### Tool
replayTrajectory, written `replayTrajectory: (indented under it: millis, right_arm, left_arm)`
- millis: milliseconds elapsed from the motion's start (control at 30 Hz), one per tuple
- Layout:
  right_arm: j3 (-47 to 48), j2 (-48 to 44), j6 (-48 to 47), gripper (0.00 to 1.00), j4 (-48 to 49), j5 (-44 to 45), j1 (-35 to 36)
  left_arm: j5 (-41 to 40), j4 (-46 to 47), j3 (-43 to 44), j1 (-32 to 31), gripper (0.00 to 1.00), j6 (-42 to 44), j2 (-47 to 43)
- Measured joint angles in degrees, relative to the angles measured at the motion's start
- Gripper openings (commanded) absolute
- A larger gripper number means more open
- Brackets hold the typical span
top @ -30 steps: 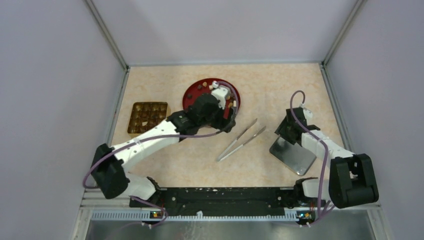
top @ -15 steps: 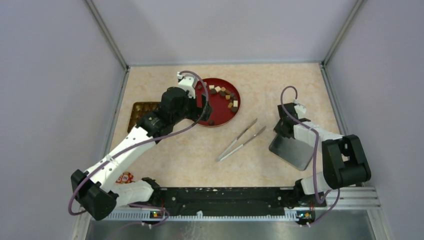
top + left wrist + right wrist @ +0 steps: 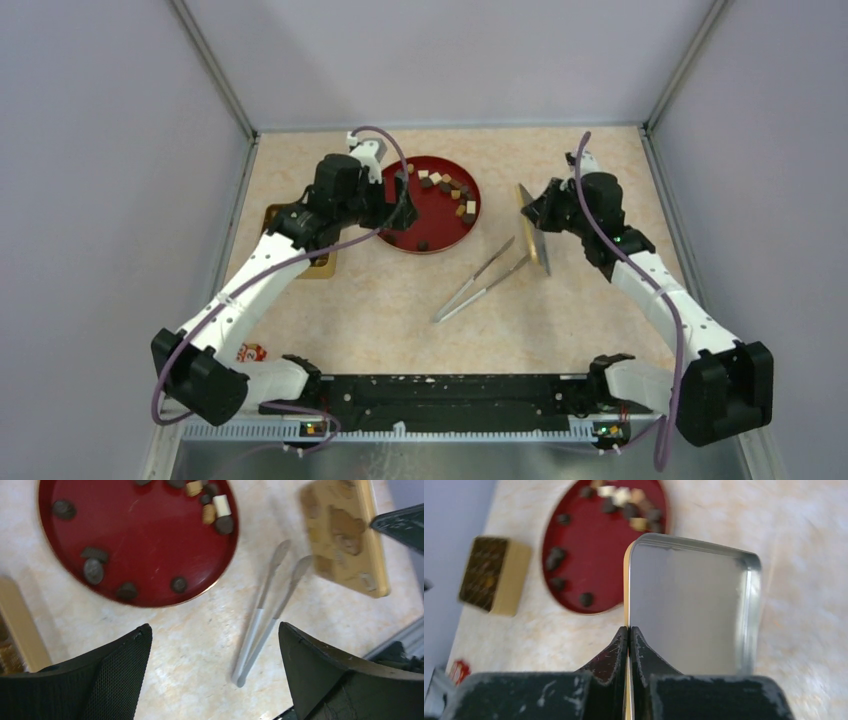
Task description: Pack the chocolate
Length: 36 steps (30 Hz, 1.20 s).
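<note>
Chocolate pieces [image 3: 445, 186], dark, tan and cream, lie scattered on a round red plate [image 3: 432, 225]. The left wrist view shows them [image 3: 221, 505] from above, along the plate's rim [image 3: 227, 540]. My left gripper [image 3: 398, 195] hovers by the plate's left edge, open and empty [image 3: 215, 630]. My right gripper [image 3: 532, 208] is shut on the rim of a tin lid [image 3: 535, 240] and holds it up on edge, right of the plate. In the right wrist view, my shut gripper [image 3: 629, 630] pinches the lid's [image 3: 694, 610] edge, its silver inside facing me.
A gold box [image 3: 491, 575] with pieces in its compartments sits left of the plate, mostly under my left arm in the top view [image 3: 322, 266]. Metal tongs [image 3: 485, 280] lie between plate and lid. A small red-and-white object [image 3: 250, 352] is near the left base.
My right gripper shut on the lid, lifted it off the table onto its edge and carried it toward the plate. My left gripper pulled back off the plate to its left side.
</note>
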Motion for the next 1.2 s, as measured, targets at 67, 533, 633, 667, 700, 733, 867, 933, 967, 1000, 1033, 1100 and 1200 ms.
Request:
replayTrajectory:
  millis: [67,533,633,667,700,733,867,933,967,1000,1033,1100,1200]
  right_arm:
    - [2.6,-1.4,-3.2,0.0,0.9,-4.0,2.6]
    - [9.2,1.3,-13.7,0.0,2.2,-16.7,16.4]
    - [10.5,2.4,-15.3,0.0,1.4,-17.2,18.0]
    - [11.0,2.7,-15.8,0.0,1.1,-17.3,18.6]
    - [11.4,3.0,-16.3,0.0,0.9,-17.3,19.3]
    - [11.9,3.5,-16.9,0.0,0.3,-17.2,20.1]
    - [13.5,5.1,-19.8,0.0,-1.4,-14.4,24.1]
    - [14.3,5.7,-21.5,0.0,-2.6,-12.7,26.3]
    - [14.7,5.9,-22.1,0.0,-3.2,-12.1,27.0]
    - [14.9,6.1,-22.7,0.0,-3.5,-11.6,27.5]
    - [14.9,6.3,-23.2,0.0,-3.6,-11.2,27.9]
    - [14.9,6.5,-24.0,0.0,-4.1,-10.1,28.4]
    - [14.9,7.0,-24.7,0.0,-4.6,-8.5,28.8]
  left_arm:
    - [3.1,0.0,2.8,0.1,0.99,0.0,1.2]
    - [19.2,2.4,6.8,3.0,0.99,-3.9,2.4]
    - [22.5,2.4,7.6,4.0,0.99,-5.6,3.0]
    - [24.1,2.6,7.8,4.7,0.99,-6.5,3.5]
    - [25.9,2.9,7.8,5.9,0.98,-7.8,4.2]
    - [27.8,3.3,7.8,7.1,0.97,-9.3,5.0]
    - [39.4,11.1,3.0,13.0,0.96,-18.8,9.1]
    - [44.6,15.7,-1.1,14.6,0.96,-24.3,10.7]
    - [47.3,17.8,-3.4,15.2,0.96,-27.4,11.6]
    - [48.7,18.5,-4.4,15.4,0.97,-28.9,12.1]
    - [50.2,19.0,-5.2,15.6,0.98,-30.3,12.7]
    - [52.1,18.9,-5.2,15.6,0.98,-31.5,13.6]
    - [54.2,18.8,-4.9,15.6,0.98,-32.3,13.9]
